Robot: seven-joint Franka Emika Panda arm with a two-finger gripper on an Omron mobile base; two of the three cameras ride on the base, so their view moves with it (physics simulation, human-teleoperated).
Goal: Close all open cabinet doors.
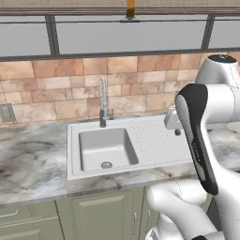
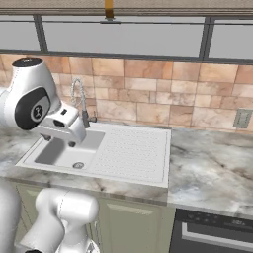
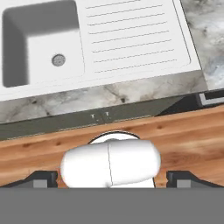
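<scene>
My gripper (image 3: 112,178) hangs above the front of the sink and points down, open, with its fingertips (image 3: 43,177) far apart and nothing between them. In the right base view the gripper (image 2: 60,141) sits over the sink's basin edge, and in the left base view the gripper (image 1: 176,131) is over the drainboard. Sage cabinet doors (image 1: 101,214) with vertical silver handles stand under the sink, and one cabinet door (image 2: 131,225) shows beside the arm. From above, the cabinet doors (image 3: 100,117) appear as a thin dark strip lying flush along the counter front.
A white sink (image 1: 154,143) with a spring faucet (image 1: 103,105) is set in the marble counter (image 2: 212,158). Drawer fronts (image 1: 16,214) are at the left, a dark oven (image 2: 212,233) at the right. Windows (image 1: 126,35) run above the tiled wall. Wooden floor (image 3: 188,131) lies below.
</scene>
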